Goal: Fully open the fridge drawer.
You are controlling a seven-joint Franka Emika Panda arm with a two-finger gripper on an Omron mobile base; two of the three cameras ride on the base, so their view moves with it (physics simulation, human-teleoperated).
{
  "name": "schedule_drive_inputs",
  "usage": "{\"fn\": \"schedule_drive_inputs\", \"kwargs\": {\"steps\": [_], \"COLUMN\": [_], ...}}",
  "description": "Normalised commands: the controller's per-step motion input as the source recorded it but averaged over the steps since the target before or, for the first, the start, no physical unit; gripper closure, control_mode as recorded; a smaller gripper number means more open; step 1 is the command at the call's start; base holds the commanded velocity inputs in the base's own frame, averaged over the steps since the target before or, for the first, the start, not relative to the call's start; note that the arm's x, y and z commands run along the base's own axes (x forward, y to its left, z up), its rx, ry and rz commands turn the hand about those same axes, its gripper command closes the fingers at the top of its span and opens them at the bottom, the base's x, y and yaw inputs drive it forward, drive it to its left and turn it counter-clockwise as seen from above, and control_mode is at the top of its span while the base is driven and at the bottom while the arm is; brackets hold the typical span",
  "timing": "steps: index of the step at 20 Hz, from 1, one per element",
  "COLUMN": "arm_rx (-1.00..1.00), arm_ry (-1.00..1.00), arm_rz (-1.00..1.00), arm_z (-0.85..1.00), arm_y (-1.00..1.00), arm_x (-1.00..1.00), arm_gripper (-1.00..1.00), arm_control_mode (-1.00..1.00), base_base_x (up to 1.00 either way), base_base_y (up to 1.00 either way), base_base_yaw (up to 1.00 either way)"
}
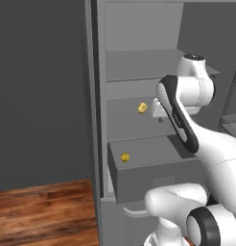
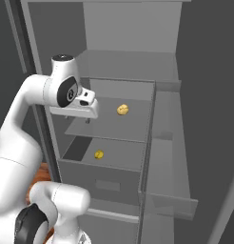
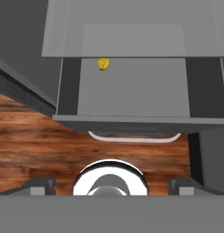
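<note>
The fridge drawer (image 1: 158,180) is a plain grey open-topped box that sticks out of the fridge, with a small recessed handle on its front panel (image 2: 101,182). In the hand view I look down into the drawer (image 3: 132,91) from above. My gripper (image 1: 160,118) (image 2: 78,118) hangs above the drawer, higher than the shelf over it. It touches nothing. Its fingertips (image 3: 39,184) stand wide apart at the bottom of the hand view, so the gripper (image 3: 112,184) is open with nothing between them. A small yellow item (image 3: 103,64) lies about midway back in the drawer.
A second yellow item (image 1: 142,107) sits on the thin shelf (image 2: 114,124) above. Below the drawer is a grey panel with a pale curved handle (image 3: 134,136). The open fridge door (image 2: 171,157) with its bins stands to the right. Wooden floor (image 1: 43,211) lies to the left.
</note>
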Motion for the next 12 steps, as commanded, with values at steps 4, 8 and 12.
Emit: {"fn": "schedule_drive_inputs", "kwargs": {"steps": [4, 8, 12], "arm_rx": [0.0, 0.0, 0.0], "arm_ry": [0.0, 0.0, 0.0], "arm_rz": [0.0, 0.0, 0.0], "arm_z": [0.0, 0.0, 0.0], "arm_y": [0.0, 0.0, 0.0], "arm_x": [0.0, 0.0, 0.0], "arm_gripper": [-1.0, -1.0, -1.0], "arm_control_mode": [-1.0, -1.0, -1.0], "base_base_x": [0.0, 0.0, 0.0], "base_base_y": [0.0, 0.0, 0.0], "base_base_yaw": [0.0, 0.0, 0.0]}}
